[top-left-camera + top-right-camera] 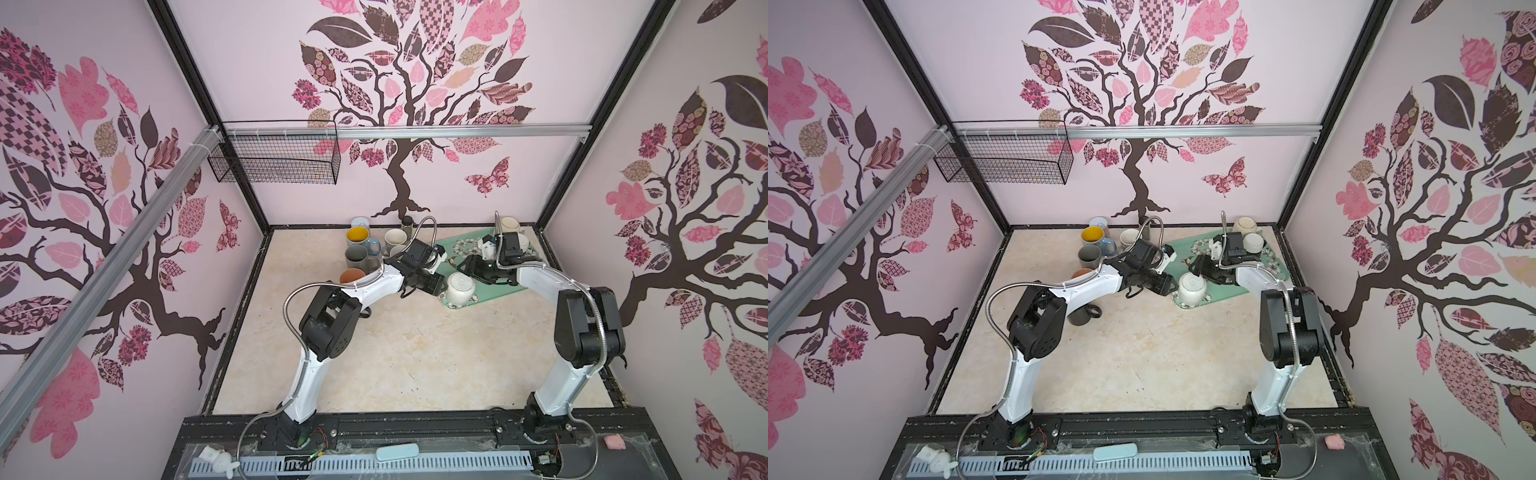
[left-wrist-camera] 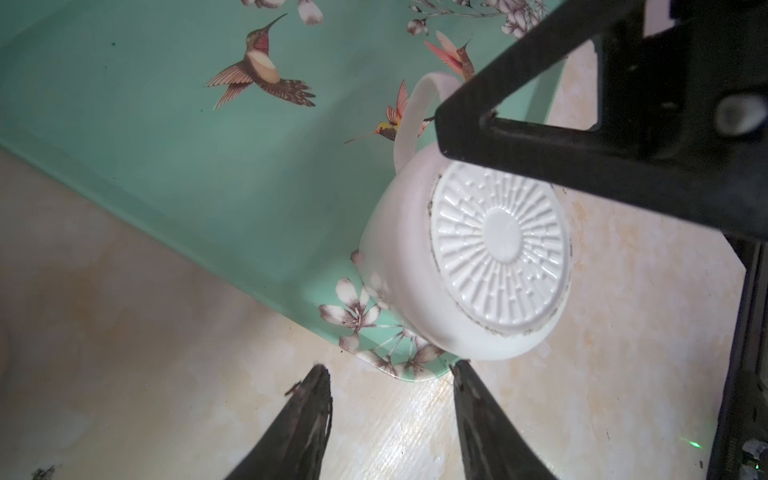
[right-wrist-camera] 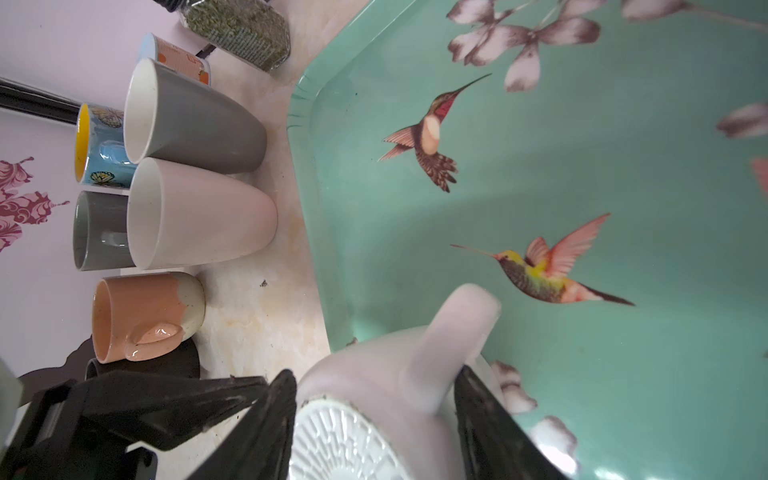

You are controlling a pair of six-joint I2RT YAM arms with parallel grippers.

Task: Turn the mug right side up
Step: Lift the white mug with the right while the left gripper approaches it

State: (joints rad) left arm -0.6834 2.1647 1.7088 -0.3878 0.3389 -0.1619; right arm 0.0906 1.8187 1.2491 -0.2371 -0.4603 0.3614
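Right end effector (image 3: 374, 372) is straddling the handle (image 3: 453, 328) of the white mug (image 1: 460, 286), its jaws standing spread to either side. Whether either jaw is pressing cannot be told. Left end effector (image 2: 388, 365) is hovering just beside the mug, jaws spread and holding nothing, over bare tabletop (image 1: 395, 353) off the tray's corner. The mug is resting mouth down, ribbed base facing up, on the near corner of the green hummingbird tray (image 2: 166, 166), which is lying toward the tabletop's far right corner. Upright mugs (image 1: 357, 237) are standing along the far edge, beside the tray. Judging by this, the task is only beginning: the approach is looking complete, while gripping, lifting, inverting and setting the mug down on its base are all waiting to be done.
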